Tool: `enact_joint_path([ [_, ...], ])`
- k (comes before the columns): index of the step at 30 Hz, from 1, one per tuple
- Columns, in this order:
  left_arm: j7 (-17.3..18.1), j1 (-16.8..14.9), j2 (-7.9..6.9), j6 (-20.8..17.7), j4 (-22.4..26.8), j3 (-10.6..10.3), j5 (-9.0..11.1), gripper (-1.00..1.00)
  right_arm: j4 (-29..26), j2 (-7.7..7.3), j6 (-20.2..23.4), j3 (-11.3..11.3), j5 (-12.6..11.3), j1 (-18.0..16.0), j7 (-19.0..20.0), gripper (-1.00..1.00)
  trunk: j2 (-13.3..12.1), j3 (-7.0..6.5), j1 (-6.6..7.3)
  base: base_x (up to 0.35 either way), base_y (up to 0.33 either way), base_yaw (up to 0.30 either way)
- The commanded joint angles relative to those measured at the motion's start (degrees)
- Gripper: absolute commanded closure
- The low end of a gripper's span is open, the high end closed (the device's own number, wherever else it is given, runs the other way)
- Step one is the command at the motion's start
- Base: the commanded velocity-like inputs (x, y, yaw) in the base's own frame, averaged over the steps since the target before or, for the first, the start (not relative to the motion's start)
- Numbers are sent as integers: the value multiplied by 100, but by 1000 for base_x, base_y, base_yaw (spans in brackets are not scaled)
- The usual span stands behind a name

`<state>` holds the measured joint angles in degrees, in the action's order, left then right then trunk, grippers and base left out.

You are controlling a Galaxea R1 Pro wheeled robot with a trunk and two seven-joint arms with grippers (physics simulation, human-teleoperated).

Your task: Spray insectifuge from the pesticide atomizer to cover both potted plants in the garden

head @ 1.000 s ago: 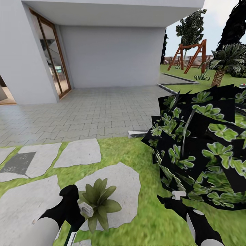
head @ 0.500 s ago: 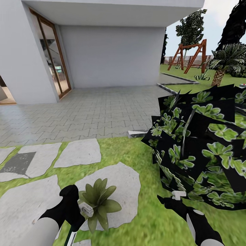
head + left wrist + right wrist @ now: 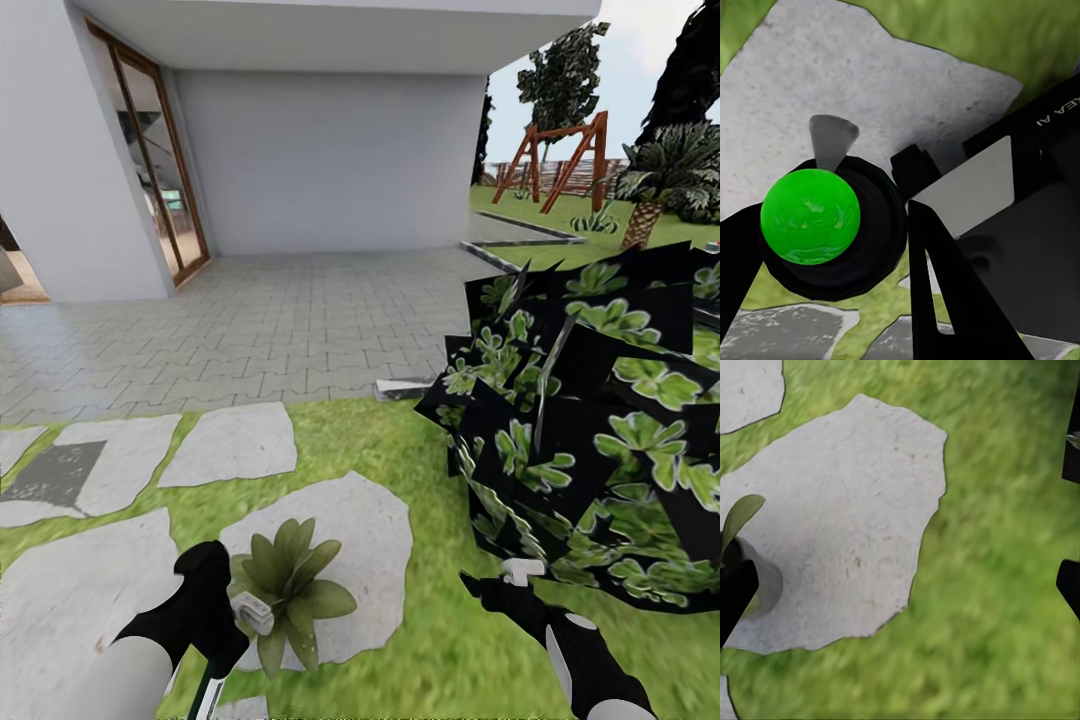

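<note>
One potted plant point(image 3: 290, 585), a low rosette of dull-green pointed leaves, sits on a grey stepping stone point(image 3: 370, 530) in the lawn. My left gripper point(image 3: 228, 615) is right beside it on its left, shut on the pesticide atomizer point(image 3: 252, 612), whose whitish head points at the leaves. In the left wrist view a round black body with a green dome point(image 3: 810, 216) sits between the dark fingers point(image 3: 941, 292), over the stone. My right gripper point(image 3: 495, 585) hovers open over grass to the plant's right. A leaf of the plant point(image 3: 739, 517) shows in the right wrist view. The second potted plant is out of view.
A big dark blocky bush point(image 3: 590, 440) crowds the right side just beyond my right arm. More stepping stones point(image 3: 230, 445) lie to the left. Ahead are a paved patio point(image 3: 260, 330), the house wall with a glass door point(image 3: 160, 170), a wooden swing frame point(image 3: 560, 155) and a palm point(image 3: 660, 175).
The head view has shifted very slightly. Both arms, the atomizer and the plant stand as before.
</note>
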<state>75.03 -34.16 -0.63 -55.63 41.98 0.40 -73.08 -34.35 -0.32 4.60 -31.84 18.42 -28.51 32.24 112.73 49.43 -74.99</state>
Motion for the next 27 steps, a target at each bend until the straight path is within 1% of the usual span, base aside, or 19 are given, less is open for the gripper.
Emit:
enact_joint_path([
  [1, 56, -3, 1, -53, 5, 4, -48, 100, -11, 5, 32, -37, 30, -5, 48, -100, 44, 31, -22, 0, 0, 74],
  [3, 56, -3, 1, -53, 8, 4, -48, 100, -11, 5, 32, -36, 30, -5, 49, -100, 84, 59, -44, 0, 0, 50],
  [14, 55, -3, 1, -53, 6, 4, -48, 100, -7, 5, 32, -38, 30, -5, 47, -100, 84, 69, -44, 0, 0, 5],
  [16, 57, -3, 1, -53, 6, 4, -48, 100, 28, 5, 32, -36, 30, -5, 46, -100, 84, 78, -44, 0, 0, 9],
  [19, 60, -3, 1, -53, 11, 4, -48, 100, 234, 5, 32, -35, 30, -5, 52, -100, 125, 112, -66, 0, 0, 31],
  [23, 64, -3, 6, -53, 17, 6, -48, 100, 263, 5, 32, -33, 30, -5, 54, -100, 125, 115, -66, 0, 0, 5],
  [27, 64, -9, 42, -55, 36, 11, -42, 100, 274, 5, 29, -33, 30, -5, 53, -100, 125, 116, -66, 0, 0, 0],
])
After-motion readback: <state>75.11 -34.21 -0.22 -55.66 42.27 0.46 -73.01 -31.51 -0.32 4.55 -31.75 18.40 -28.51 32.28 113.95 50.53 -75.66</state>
